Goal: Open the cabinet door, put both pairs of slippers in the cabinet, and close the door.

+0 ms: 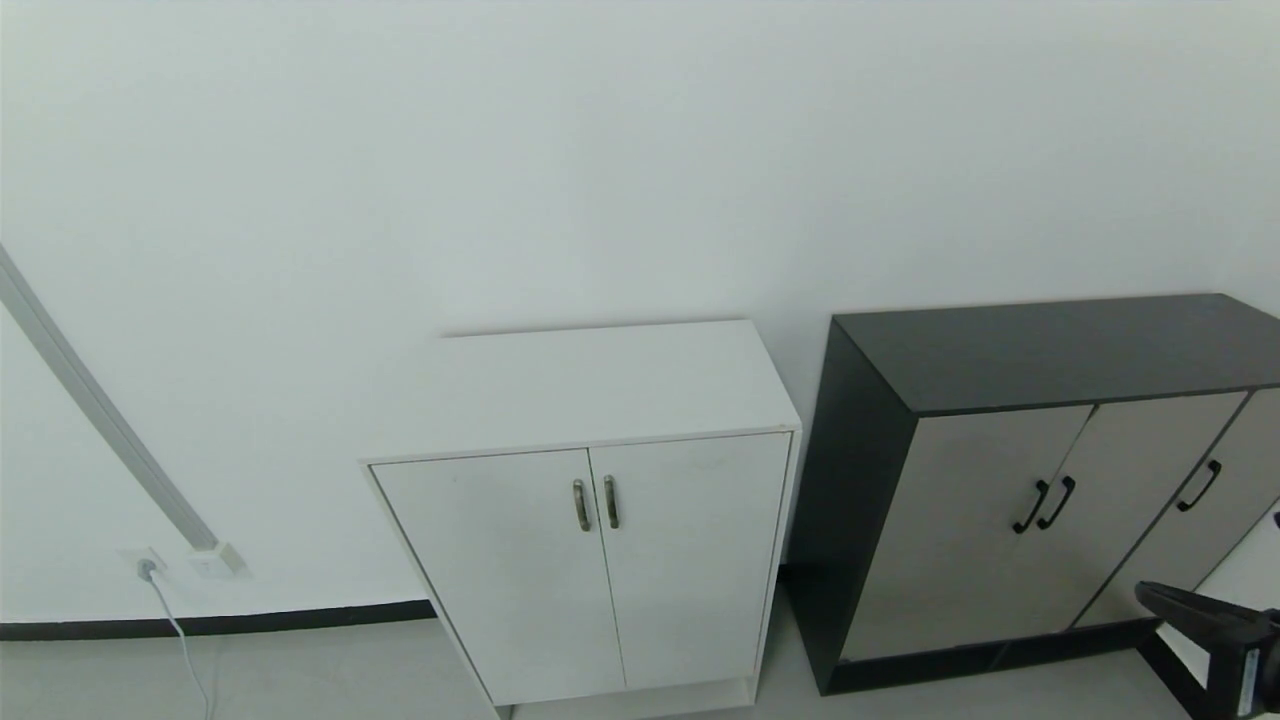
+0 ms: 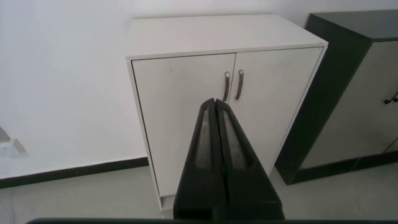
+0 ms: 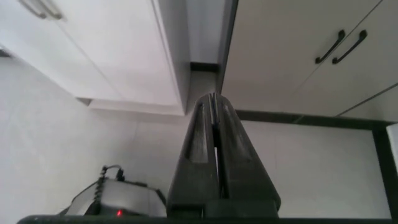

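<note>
A white cabinet (image 1: 585,560) stands against the wall with both doors closed; two metal handles (image 1: 596,503) sit side by side at the middle seam. In the left wrist view the left gripper (image 2: 216,103) is shut and empty, held off in front of the white cabinet (image 2: 186,112) at about the height of its handles (image 2: 232,85). The right gripper (image 3: 213,97) is shut and empty, well above the floor, pointing at the gap between the white cabinet (image 3: 124,56) and the dark one. In the head view it (image 1: 1150,594) shows at the lower right.
A black cabinet with grey doors (image 1: 1000,520) and black handles (image 1: 1045,504) stands just right of the white one. A wall socket with a white cable (image 1: 150,570) and a slanted conduit (image 1: 90,400) are on the left. Open grey floor (image 1: 300,680) lies in front.
</note>
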You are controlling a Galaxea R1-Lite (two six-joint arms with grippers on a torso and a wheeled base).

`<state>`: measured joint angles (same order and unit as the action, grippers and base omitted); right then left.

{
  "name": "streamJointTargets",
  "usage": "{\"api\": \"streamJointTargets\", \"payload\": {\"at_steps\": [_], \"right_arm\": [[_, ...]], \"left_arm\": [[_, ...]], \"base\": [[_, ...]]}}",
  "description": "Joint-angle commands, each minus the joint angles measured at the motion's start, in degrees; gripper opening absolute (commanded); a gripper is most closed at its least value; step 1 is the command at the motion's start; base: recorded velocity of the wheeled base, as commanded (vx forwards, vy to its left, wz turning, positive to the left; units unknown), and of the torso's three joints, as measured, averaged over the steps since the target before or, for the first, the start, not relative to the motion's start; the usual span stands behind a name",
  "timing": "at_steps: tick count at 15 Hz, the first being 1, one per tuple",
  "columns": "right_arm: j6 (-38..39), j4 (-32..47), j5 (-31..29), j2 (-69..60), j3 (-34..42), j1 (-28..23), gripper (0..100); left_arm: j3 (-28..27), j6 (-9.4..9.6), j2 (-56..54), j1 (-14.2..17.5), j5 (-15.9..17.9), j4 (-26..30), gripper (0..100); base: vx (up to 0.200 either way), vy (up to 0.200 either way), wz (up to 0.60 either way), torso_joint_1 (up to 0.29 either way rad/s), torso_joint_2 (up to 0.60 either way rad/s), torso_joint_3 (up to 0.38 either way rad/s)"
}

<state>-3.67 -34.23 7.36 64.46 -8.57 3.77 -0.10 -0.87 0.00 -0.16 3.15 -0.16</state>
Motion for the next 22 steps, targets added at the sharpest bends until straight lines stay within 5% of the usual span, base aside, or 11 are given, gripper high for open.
{"api": "streamJointTargets", "payload": {"at_steps": [1,8,18,22], "right_arm": [[0.07,5.14,0.72,-8.83,1.10,0.01,0],[0.59,11.12,1.95,-14.19,8.57,-0.08,0],[1.47,30.72,2.04,-24.39,8.57,-0.34,0],[2.61,31.59,1.95,-27.46,8.57,-0.43,0]], "left_arm": [[0.01,-0.01,0.00,-0.02,0.02,-0.02,0],[0.01,-0.01,0.00,-0.02,-0.07,-0.02,0],[0.01,-0.01,0.00,0.07,-0.07,-0.02,0],[0.01,-0.01,0.00,0.07,-0.07,-0.02,0]], "base": [[0.000,0.000,0.00,0.000,0.00,0.000],[0.000,0.000,0.00,0.000,0.00,0.000],[0.000,0.000,0.00,0.000,0.00,0.000],[0.000,0.000,0.00,0.000,0.00,0.000]]}}
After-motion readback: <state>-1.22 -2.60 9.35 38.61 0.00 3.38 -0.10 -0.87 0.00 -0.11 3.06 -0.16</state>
